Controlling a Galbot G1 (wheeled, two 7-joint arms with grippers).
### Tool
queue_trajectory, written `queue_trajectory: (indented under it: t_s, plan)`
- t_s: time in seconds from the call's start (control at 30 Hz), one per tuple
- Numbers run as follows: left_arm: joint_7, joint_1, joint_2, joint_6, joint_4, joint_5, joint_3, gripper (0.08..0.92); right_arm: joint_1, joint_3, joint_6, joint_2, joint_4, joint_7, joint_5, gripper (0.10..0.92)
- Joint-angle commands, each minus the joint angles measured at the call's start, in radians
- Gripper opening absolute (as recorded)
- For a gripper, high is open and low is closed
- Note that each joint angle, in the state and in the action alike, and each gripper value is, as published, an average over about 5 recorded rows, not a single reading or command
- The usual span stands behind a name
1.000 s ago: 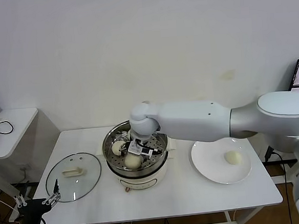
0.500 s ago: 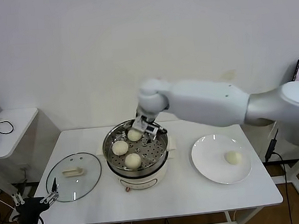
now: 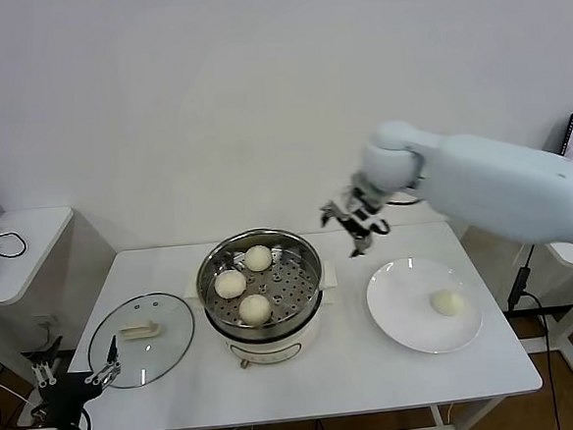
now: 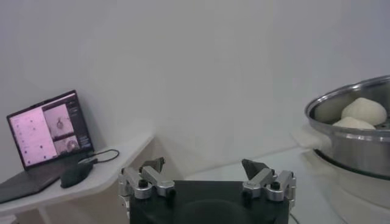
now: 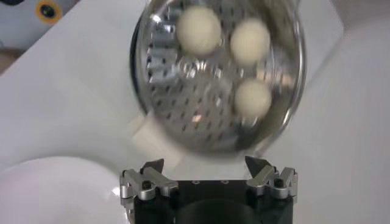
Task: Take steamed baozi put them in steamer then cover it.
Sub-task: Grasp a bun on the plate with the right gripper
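Head view: the steamer stands mid-counter holding three buns. A fourth bun lies on the white plate to its right. The glass lid lies flat on the counter left of the steamer. The right pincer hangs in the air between steamer and plate, toward the far side, spread and empty. The left pincer hangs in the air at the near-left counter edge, spread, empty.

Left wrist view: left pincer spread; steamer at the side, a laptop on a side table.

Right wrist view: right pincer spread beside the steamer; three buns inside.
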Motion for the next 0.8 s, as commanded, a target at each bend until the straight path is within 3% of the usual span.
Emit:
queue_trajectory:
  t_s: [0.03,0.3,0.8]
  plan:
    - [0.000,0.001,0.005,0.001,0.002,0.005,0.013,0.823,-0.271,0.202,-0.108,-0.346,0.050,-0.018,-0.075,0.823]
    - [0.000,0.007,-0.001,-0.002,0.013,0.029,0.031,0.823,-0.567,0.432,-0.058,-0.374,-0.040,-0.037,-0.187,0.823]
    - [0.000,0.029,-0.010,-0.002,0.016,0.037,0.016,0.823,-0.712,0.588,0.012,-0.195,-0.280,-0.029,-0.370,0.823]
